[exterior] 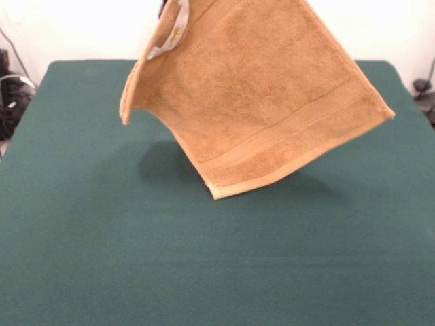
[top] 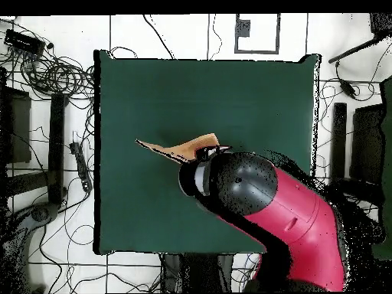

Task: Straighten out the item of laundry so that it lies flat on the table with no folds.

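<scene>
Terry-cloth hand towel (exterior: 255,95), golden-orange with woven border bands near its lower edge, hangs in the air above the green bench (exterior: 102,258), held from somewhere above the top of the front view. Its lowest corner points down toward the middle of the bench and, judging by the shadow spread beneath it, hangs well clear of the felt. A white tag (exterior: 170,34) shows near the upper left, where that side edge curls back on itself. Seen from overhead, only a thin sliver of towel (top: 180,148) sticks out from under the red and black arm (top: 268,203), which covers the tool only partly; the tool is clamped on the cloth, holding it up. The task looks barely begun, since none of the towel lies flat. The main risk from here, as I judge it, is lowering straight down: the hanging corner would land first and the rest would pile onto it in folds. Laying it flat probably calls for dragging sideways while descending. The curled left edge could also tuck under and stay folded. Letting go this high would probably leave a crumpled heap.
</scene>
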`<state>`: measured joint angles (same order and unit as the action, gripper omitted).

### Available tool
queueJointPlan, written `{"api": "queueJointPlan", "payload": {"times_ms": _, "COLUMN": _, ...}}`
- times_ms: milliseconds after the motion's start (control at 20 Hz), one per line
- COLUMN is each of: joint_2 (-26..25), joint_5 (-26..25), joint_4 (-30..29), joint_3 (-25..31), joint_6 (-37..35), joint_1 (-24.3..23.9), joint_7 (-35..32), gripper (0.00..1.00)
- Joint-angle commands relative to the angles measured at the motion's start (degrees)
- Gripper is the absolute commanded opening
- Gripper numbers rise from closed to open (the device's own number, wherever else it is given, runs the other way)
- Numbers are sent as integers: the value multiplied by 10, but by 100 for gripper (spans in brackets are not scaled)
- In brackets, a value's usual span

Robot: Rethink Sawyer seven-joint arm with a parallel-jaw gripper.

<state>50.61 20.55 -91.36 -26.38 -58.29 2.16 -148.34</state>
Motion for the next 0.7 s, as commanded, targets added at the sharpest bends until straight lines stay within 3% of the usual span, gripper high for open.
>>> {"api": "queueJointPlan", "payload": {"times_ms": 50, "joint_2": 60, "joint_5": 53, "joint_4": -182, "joint_3": 117, "joint_6": 228, "joint_1": -54, "joint_7": 102, "gripper": 0}}
{"api": "queueJointPlan", "payload": {"times_ms": 100, "joint_2": 68, "joint_5": -89, "joint_4": -37, "joint_3": 114, "joint_6": 59, "joint_1": -62, "joint_7": 293, "gripper": 0}}
{"api": "queueJointPlan", "payload": {"times_ms": 150, "joint_2": 38, "joint_5": -42, "joint_4": -15, "joint_3": 91, "joint_6": 23, "joint_1": -53, "joint_7": 133, "gripper": 0}}
{"api": "queueJointPlan", "payload": {"times_ms": 700, "joint_2": 61, "joint_5": -87, "joint_4": 6, "joint_3": 132, "joint_6": -14, "joint_1": -97, "joint_7": 130, "gripper": 0}}
